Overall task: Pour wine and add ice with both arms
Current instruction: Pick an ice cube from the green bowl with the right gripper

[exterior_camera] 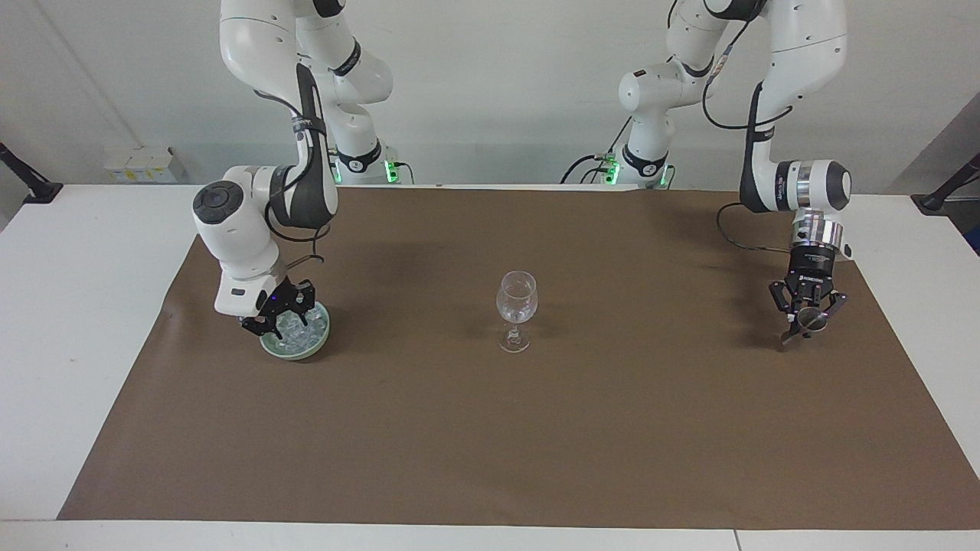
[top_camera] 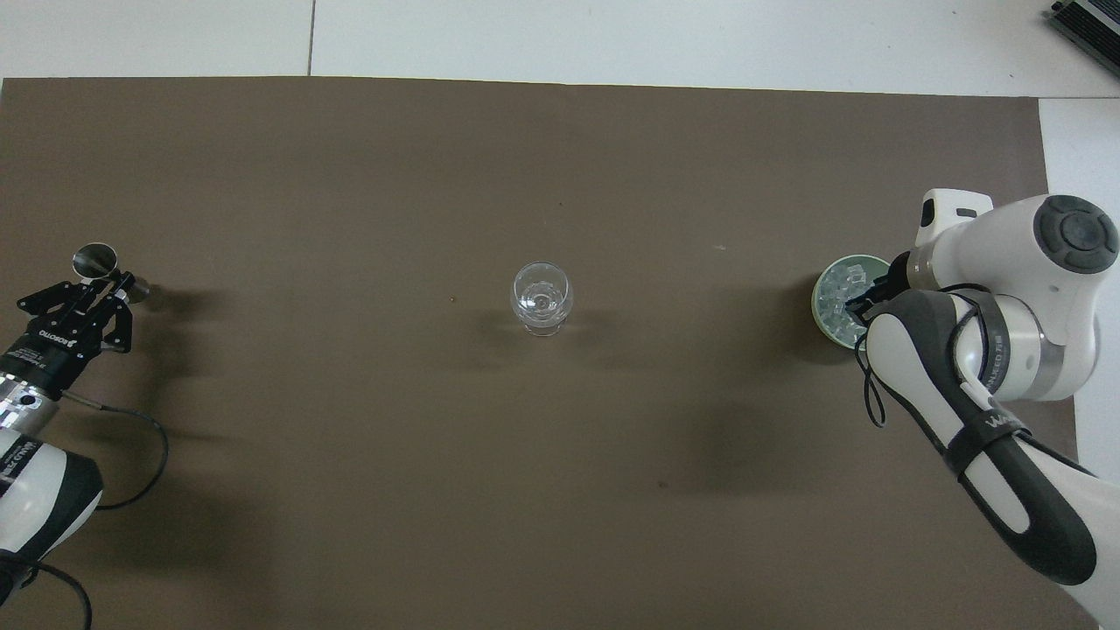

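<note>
A clear stemmed glass (exterior_camera: 517,300) (top_camera: 541,299) stands upright at the middle of the brown mat. At the right arm's end sits a pale green bowl (exterior_camera: 308,349) (top_camera: 823,302) holding several cubes of ice (exterior_camera: 300,329) (top_camera: 842,287). My right gripper (exterior_camera: 279,318) (top_camera: 864,304) is down inside the bowl among the cubes, and its own arm hides most of it from above. At the left arm's end my left gripper (exterior_camera: 804,327) (top_camera: 112,283) is shut on a small metal measuring cup (exterior_camera: 813,321) (top_camera: 94,259), held low over the mat. Wine is out of view.
The brown mat (exterior_camera: 490,444) covers most of the white table (exterior_camera: 76,306). A cable (top_camera: 131,455) loops from the left wrist above the mat. Black clamps sit at both ends of the table, near the robots.
</note>
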Robot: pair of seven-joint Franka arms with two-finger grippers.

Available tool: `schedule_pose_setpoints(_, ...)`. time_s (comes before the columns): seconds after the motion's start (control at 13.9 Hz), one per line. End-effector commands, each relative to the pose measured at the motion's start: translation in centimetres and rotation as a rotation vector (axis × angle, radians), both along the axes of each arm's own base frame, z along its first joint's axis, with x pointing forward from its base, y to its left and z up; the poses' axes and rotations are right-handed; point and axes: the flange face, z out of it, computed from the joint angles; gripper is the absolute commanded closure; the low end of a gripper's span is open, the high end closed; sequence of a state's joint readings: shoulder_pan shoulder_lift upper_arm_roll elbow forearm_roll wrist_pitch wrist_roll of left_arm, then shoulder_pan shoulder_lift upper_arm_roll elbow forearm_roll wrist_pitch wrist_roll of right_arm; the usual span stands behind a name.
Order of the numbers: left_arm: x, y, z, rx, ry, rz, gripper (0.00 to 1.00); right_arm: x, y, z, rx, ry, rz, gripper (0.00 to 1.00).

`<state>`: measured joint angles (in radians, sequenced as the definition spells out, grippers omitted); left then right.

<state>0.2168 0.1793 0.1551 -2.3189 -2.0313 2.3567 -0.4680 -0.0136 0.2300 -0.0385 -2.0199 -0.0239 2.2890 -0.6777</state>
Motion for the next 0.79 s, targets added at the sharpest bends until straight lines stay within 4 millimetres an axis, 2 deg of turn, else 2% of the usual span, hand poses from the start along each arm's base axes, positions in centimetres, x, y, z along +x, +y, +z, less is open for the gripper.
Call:
schedule_pose_setpoints(0.0, 1.1, 0.5, -1.2, -0.046, 0.000, -0.016, 1.00, -0.1, -0.2, -0.3, 0.006, -0.013, 0.007, 0.66)
schedule_pose_setpoints(0.29, 1.5, 0.5, -1.6, -0.087, 0.016, 0.000, 1.00, -0.1, -0.2, -0.3, 0.006, -0.013, 0.005, 1.00)
schedule_pose_setpoints(0.5, 1.6, 0.4, -1.8, -0.106, 0.019, 0.004, 1.00, 0.2, -0.2, 0.3, 0.006, -0.007, 0.005, 1.00)
schedule_pose_setpoints(0.65, 1.6, 0.3, -2.1, -0.112, 0.024, 0.008, 1.00, 0.4, 0.3, 2.6, 0.009, 0.001, -0.015, 1.00)
schedule_pose_setpoints(0.72, 1.6, 0.3, -2.1, -0.114, 0.024, 0.010, 1.00, 0.3, 0.2, 4.5, 0.009, 0.001, -0.049, 1.00)
